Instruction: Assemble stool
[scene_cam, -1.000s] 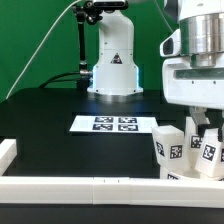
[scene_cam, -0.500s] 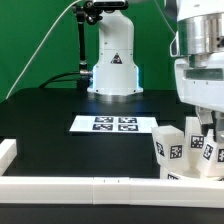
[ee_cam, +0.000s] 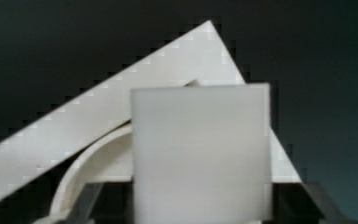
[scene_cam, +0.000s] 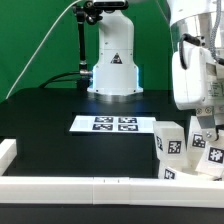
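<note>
Black tabletop (scene_cam: 60, 105), blocky white leg (ee_cam: 201, 135).

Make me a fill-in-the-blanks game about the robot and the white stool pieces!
1. The tabletop under everything is the color ____.
2. The tool is shut on a white ____, seen up close in the wrist view as a plain block.
3. The marker board shows ____ square tags.
4. Every stool leg bears black-and-white ____.

Missing words: black; leg; four; tags
</note>
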Robot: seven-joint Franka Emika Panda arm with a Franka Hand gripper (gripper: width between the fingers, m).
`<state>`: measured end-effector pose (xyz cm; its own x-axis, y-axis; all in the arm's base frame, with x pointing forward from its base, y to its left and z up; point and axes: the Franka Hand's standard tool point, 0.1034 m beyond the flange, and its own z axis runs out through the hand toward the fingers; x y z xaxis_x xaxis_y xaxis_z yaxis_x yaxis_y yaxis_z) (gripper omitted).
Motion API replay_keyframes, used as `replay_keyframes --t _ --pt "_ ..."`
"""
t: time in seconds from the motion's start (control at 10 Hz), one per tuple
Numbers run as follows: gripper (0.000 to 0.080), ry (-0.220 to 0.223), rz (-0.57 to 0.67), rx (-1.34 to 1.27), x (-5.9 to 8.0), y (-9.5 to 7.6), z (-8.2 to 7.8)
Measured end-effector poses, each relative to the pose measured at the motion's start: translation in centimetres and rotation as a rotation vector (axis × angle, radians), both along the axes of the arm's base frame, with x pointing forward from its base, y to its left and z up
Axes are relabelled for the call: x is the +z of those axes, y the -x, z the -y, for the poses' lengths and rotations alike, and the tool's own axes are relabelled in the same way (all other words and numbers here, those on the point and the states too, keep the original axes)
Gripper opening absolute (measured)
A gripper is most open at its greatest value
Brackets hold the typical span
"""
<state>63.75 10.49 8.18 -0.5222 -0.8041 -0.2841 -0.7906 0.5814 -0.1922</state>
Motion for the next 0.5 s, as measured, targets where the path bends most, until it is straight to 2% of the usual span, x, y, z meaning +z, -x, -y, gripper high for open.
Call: replay_keyframes --t 0.5 --pt "0.0338 -0.120 0.004 -0.279 -0.27 0.68 -0.11"
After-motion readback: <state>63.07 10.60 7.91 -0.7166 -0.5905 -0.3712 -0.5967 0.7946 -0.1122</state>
